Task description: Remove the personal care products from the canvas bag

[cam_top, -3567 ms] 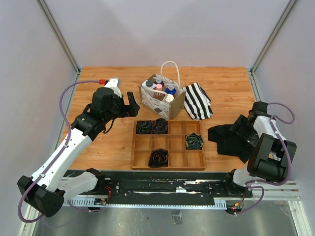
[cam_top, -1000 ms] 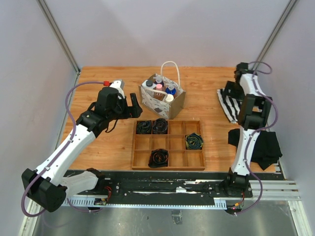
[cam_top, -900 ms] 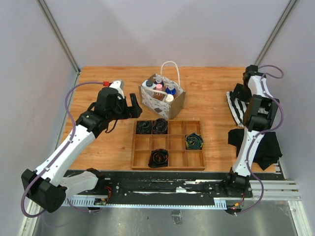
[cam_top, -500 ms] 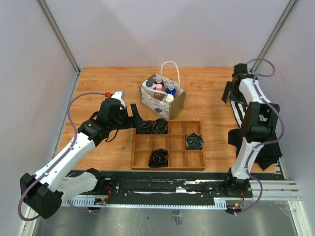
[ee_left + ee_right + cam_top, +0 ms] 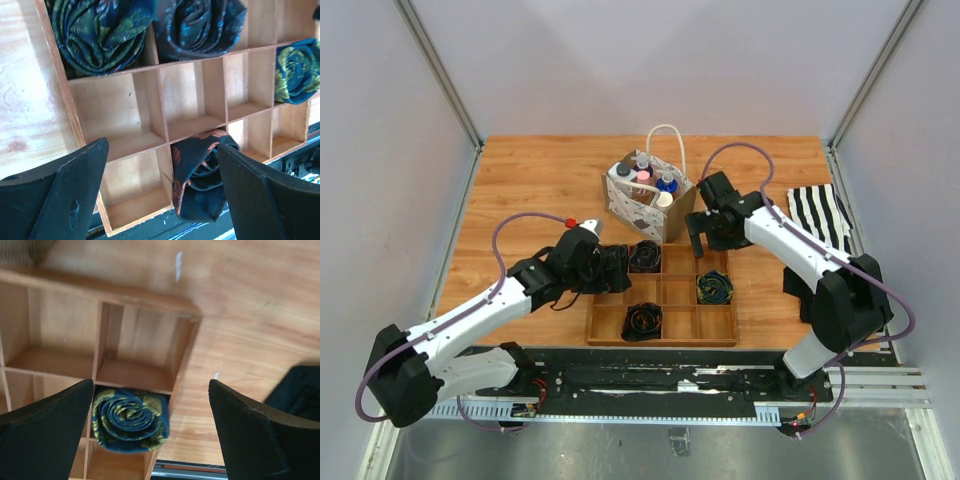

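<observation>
The canvas bag stands upright at mid-table behind the tray, its rope handle arching above it. Several personal care products stand inside it: a blue-capped bottle, a pinkish one, a dark-capped one and a pale cap. Over the tray's back left compartments hovers my left gripper, open and holding nothing. To the right of the bag, my right gripper hangs open and empty above the tray's back right corner. The right wrist view shows a bit of the bag.
A wooden divided tray lies in front of the bag, with rolled dark fabrics in several compartments. A black-and-white striped cloth lies at the far right. A black cloth lies beside the tray's right edge.
My left arm came toward the near side and right, over the tray. My right arm swung from the far right edge to the middle beside the bag, leaving the striped cloth at the right.
</observation>
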